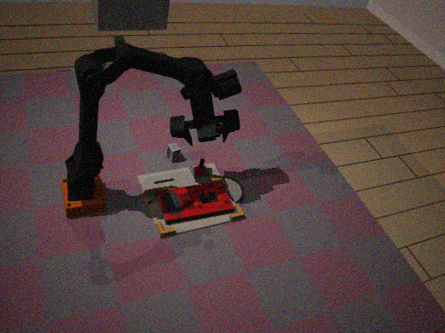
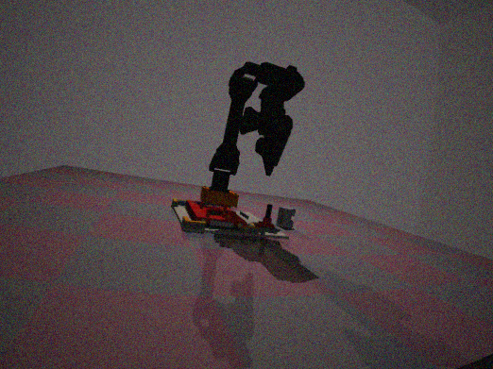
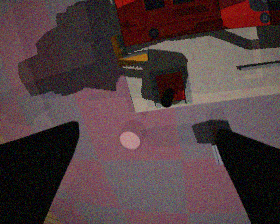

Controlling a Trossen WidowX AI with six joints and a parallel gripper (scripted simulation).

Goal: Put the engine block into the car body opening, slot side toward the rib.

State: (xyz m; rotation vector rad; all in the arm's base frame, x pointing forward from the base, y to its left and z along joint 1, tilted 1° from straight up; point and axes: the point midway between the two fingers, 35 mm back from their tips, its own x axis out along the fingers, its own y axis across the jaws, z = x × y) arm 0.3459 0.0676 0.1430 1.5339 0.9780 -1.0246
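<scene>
Engine block (image 1: pixel 200 173) (image 2: pixel 266 222) (image 3: pixel 170 86), red with a black stem, stands outside the car body (image 1: pixel 198 210) (image 2: pixel 198 211) (image 3: pixel 185 22), on the pale board's (image 1: pixel 185 180) (image 3: pixel 215 75) far right; above, the gripper's (image 1: pixel 207 142) (image 2: pixel 269 173) (image 3: pixel 149 130) fingers stand wide apart, empty.

Looking like matt black plastic on the arm (image 1: pixel 89 117) (image 2: pixel 232 125) and gripper (image 1: pixel 207 141) (image 2: pixel 269 173) (image 3: pixel 149 132). Showing smooth, hard plastic, by its look, on the red car body (image 1: pixel 200 214) (image 2: pixel 195 209) (image 3: pixel 200 22), inward from the tabletop's right edge. Gleaming faintly, with dim reflections, across the smooth tabletop (image 1: pixel 256 296) (image 2: pixel 142 328) (image 3: pixel 140 185). Looking like planked wood on the floor (image 1: pixel 341 105) beyond that edge. Appearing matt on the grey box (image 1: pixel 134 11) past the far edge.
</scene>
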